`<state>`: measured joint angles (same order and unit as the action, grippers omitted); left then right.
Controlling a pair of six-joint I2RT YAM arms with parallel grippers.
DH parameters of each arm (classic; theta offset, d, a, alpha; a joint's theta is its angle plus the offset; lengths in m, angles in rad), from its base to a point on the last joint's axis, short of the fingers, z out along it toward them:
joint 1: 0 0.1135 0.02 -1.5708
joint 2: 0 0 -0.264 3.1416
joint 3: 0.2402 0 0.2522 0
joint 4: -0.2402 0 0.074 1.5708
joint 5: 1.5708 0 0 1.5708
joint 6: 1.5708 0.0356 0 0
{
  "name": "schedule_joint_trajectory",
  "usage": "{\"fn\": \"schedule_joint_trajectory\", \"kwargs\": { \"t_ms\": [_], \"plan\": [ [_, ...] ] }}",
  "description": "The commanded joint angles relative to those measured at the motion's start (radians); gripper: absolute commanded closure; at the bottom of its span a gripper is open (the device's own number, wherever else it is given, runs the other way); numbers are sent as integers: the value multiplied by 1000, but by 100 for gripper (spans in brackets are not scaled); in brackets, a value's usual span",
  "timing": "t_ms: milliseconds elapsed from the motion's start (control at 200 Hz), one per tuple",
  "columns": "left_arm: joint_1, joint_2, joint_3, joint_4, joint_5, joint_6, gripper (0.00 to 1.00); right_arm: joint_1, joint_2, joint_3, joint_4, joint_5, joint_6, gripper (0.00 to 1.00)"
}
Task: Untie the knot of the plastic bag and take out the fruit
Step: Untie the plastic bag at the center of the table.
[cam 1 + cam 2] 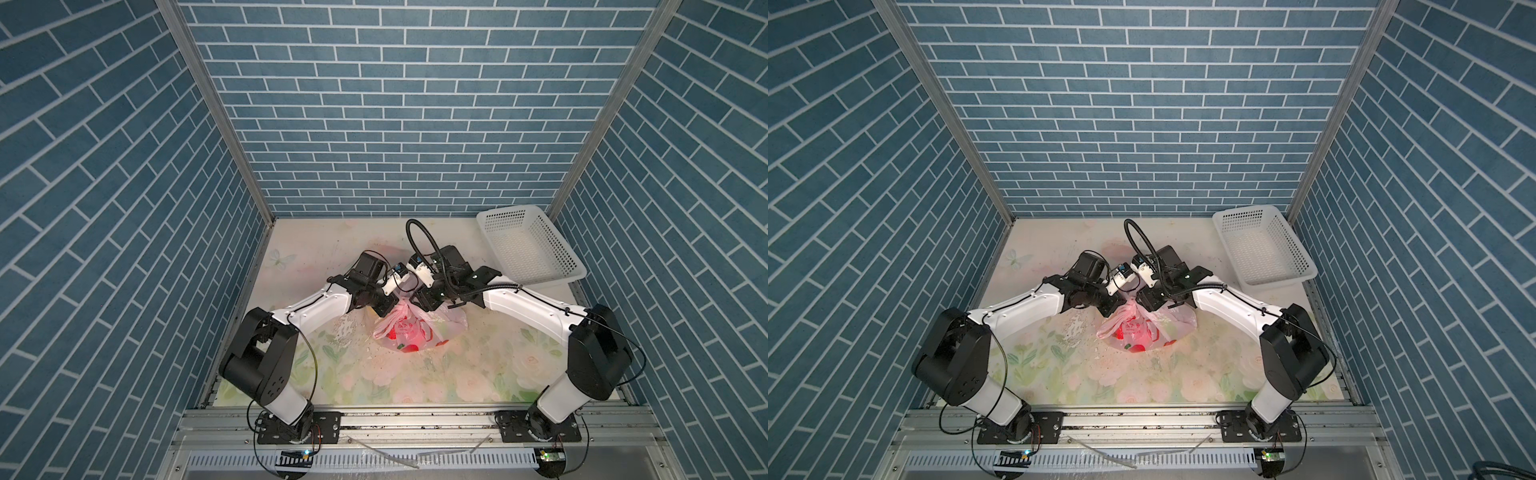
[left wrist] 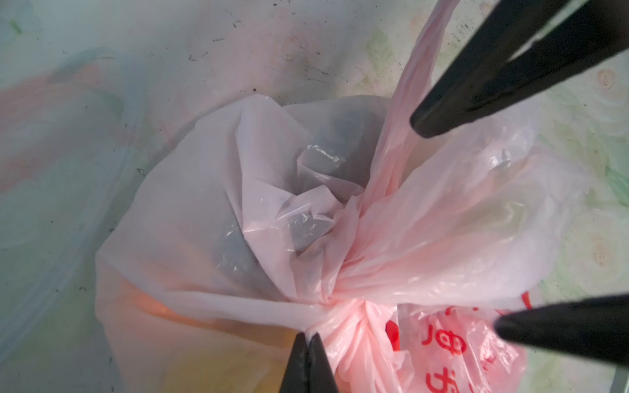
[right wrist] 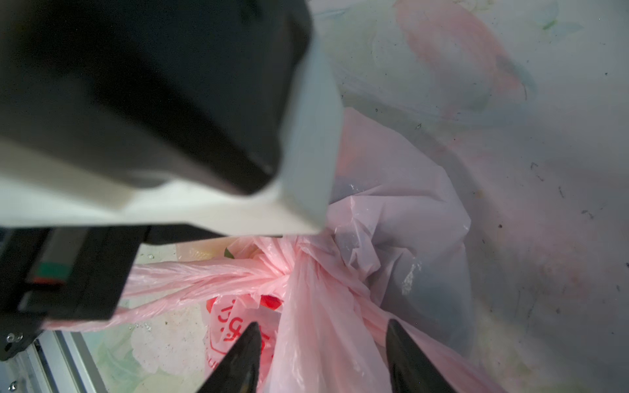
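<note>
The pale-pink plastic bag (image 1: 432, 322) lies mid-table in both top views, with both arms bent over it. Its knot (image 2: 343, 299) is a tight bunch of twisted pink film. My left gripper (image 2: 308, 337) is shut, its tips nipping the film at the knot's edge. My right gripper (image 3: 323, 335) is open, its fingers (image 3: 245, 354) standing either side of a pink handle fold (image 3: 316, 323) just beside the knot. The fruit shows only through the film: a dark shape (image 2: 238, 251) and an orange-yellow blur (image 2: 211, 347).
A white perforated basket (image 1: 528, 249) stands at the back right corner by the wall. Blue brick walls close in the table on three sides. The flowered tabletop (image 1: 415, 382) lies bare in front of the bag.
</note>
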<state>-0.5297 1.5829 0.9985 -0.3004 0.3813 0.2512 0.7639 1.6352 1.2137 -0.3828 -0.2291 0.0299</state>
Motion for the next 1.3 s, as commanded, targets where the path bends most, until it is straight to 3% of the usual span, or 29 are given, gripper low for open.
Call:
{"fn": "schedule_joint_trajectory", "kwargs": {
  "t_ms": [0, 180, 360, 470, 635, 835, 1295],
  "plan": [
    [-7, -61, -22, -1, -16, -2, 100, -4, 15, -36, 28, -17, 20, 42],
    [-7, -132, -63, 46, -21, -31, 100, -8, 24, -49, 54, -57, 19, 43],
    [-6, -155, -81, 79, -12, -46, 100, -8, 37, -48, 73, -95, 26, 51],
    [-6, -162, -87, 86, -14, -49, 100, -9, 42, -48, 83, -100, 31, 66],
    [-6, -179, -96, 81, -36, -50, 100, -17, 32, -53, 84, -104, 33, 100],
    [15, -232, -118, 82, -59, -78, 100, -42, -15, -72, 56, -94, 22, 100],
    [113, -337, -166, 67, -60, -157, 100, -192, -288, -251, 15, 23, 105, 100]
  ]
}}
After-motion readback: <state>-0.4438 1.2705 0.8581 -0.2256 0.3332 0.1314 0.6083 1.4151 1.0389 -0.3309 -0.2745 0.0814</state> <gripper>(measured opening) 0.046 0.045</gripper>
